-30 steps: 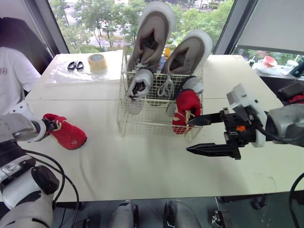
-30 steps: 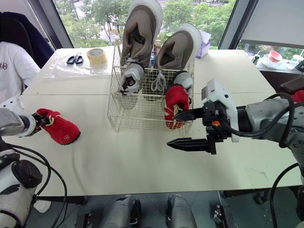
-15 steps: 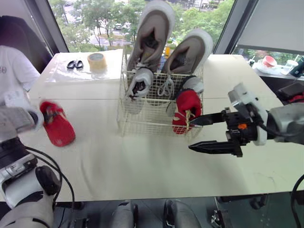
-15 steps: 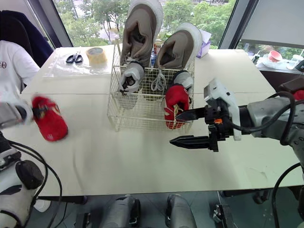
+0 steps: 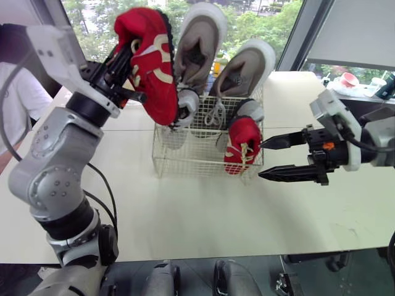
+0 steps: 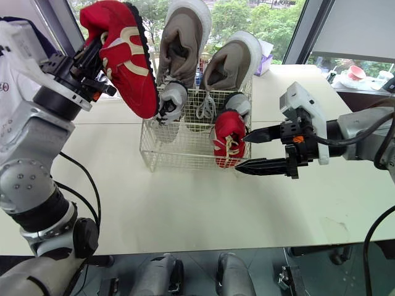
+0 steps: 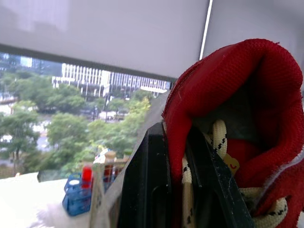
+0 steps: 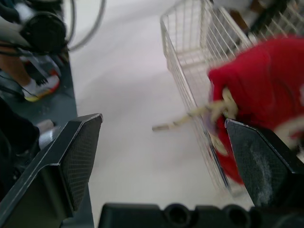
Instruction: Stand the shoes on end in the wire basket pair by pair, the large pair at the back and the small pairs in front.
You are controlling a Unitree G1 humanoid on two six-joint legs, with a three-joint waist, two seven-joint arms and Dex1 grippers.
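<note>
**Ann:** Left eye view first. Where is the loose red shoe (image 5: 151, 68)?

**Ben:** Up high. The left gripper (image 5: 129, 77) has its two fingers pinched on the shoe's rim. The shoe hangs toe down by the left side of the wire basket (image 5: 191, 154).

**Ann:** And the other arm?

**Ben:** The right gripper (image 5: 261, 161) is just beside the basket's right side, over the table (image 5: 203, 209). Its fingers are wide apart and hold nothing.

**Ann:** What is in the basket?

**Ben:** Two big grey shoes (image 5: 199, 43) stand at the back. Two little grey shoes (image 5: 184, 105) and a second red shoe (image 5: 242, 145) stand in front.
</note>
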